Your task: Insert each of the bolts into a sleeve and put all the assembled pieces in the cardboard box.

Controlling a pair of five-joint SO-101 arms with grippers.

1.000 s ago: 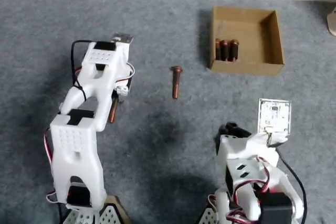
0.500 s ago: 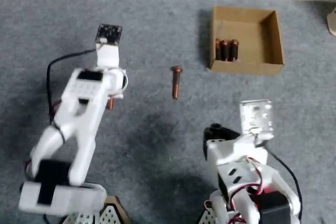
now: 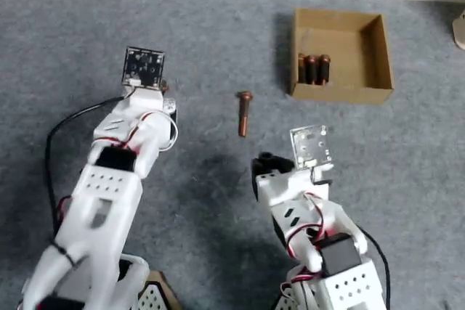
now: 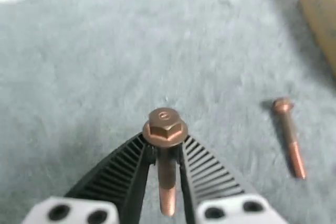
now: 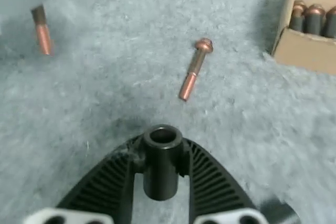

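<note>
Left jaws grip a copper hex-head bolt [image 4: 165, 129], right jaws grip a black tubular sleeve [image 5: 160, 166] open end forward, well apart, so I'd bring the bolt tip square over the bore before pushing; a second copper bolt [image 3: 244, 114] lies on the grey table [image 3: 218, 34] near the cardboard box [image 3: 341, 94].

The left arm [image 3: 109, 186], lower left in the high view, is a white plastic shell dotted with small holes, with a black cable [image 3: 73, 117] and red-and-white wires [image 3: 134, 125]. The right arm [image 3: 301, 212], at lower right, matches it and carries a black motor block [image 3: 340, 255]. The left gripper [image 4: 165, 144] and right gripper [image 5: 161, 145] have black ribbed fingers [image 4: 123, 169].
</note>
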